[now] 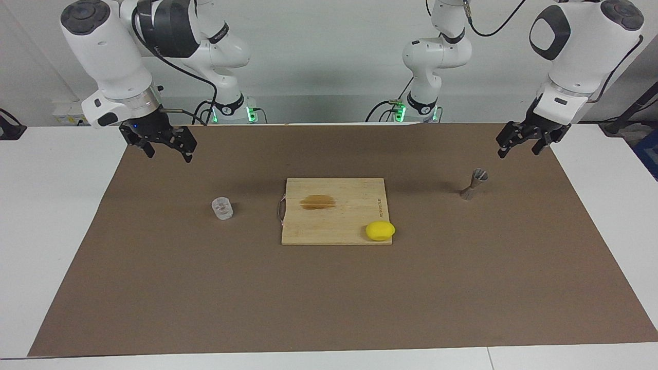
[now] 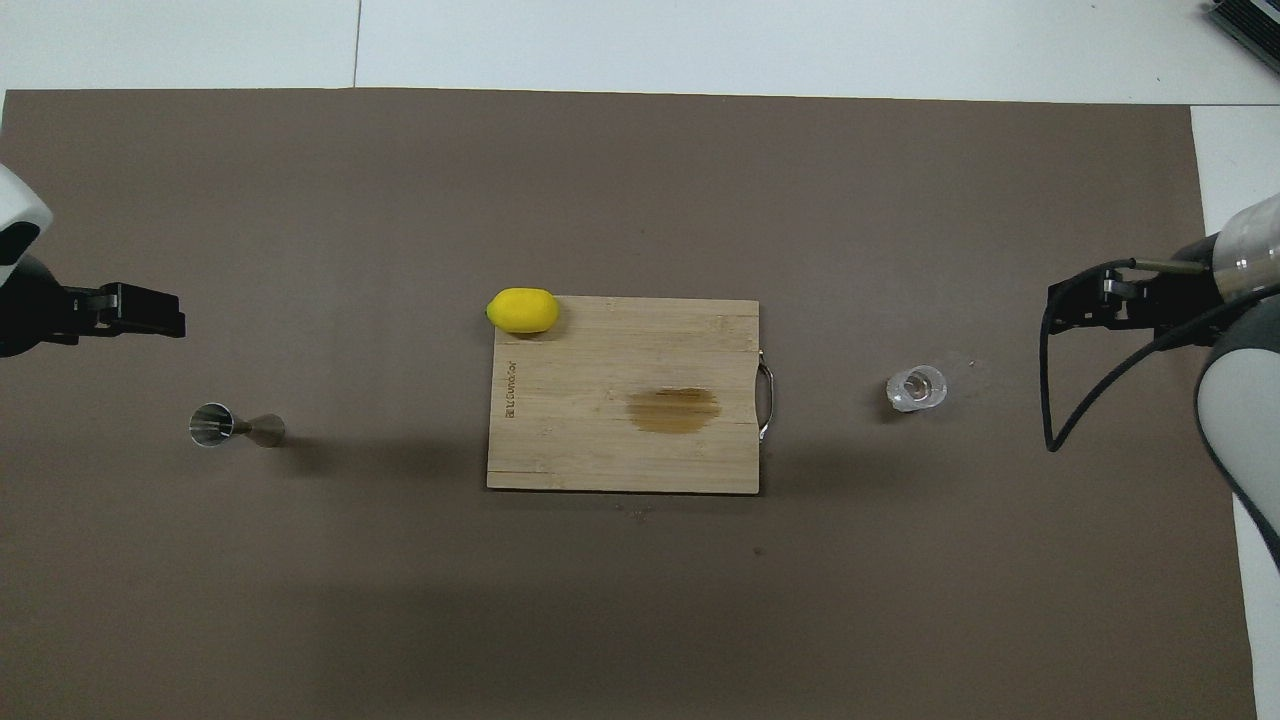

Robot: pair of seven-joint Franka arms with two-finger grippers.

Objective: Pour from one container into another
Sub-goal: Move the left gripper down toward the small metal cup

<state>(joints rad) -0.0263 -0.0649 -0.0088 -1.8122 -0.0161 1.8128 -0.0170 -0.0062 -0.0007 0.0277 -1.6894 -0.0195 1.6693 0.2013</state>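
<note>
The small clear ribbed cup [image 1: 222, 208] [image 2: 915, 388] stands upright on the brown mat, between the cutting board and the right arm's end of the table. The metal hourglass jigger [image 1: 473, 184] [image 2: 235, 426] stands upright toward the left arm's end. My left gripper [image 1: 519, 149] [image 2: 160, 312] hangs open in the air over the mat close to the jigger, touching nothing. My right gripper [image 1: 168, 153] [image 2: 1065, 305] hangs open and empty over the mat's corner area by the cup, well apart from it.
A wooden cutting board [image 1: 334, 213] [image 2: 600, 450] with a dark stain lies mid-table, its handle toward the cup. A yellow lemon [image 1: 380, 230] [image 2: 522, 310] sits on the board's corner farthest from the robots, on the jigger's side. The brown mat [image 1: 329, 298] covers most of the table.
</note>
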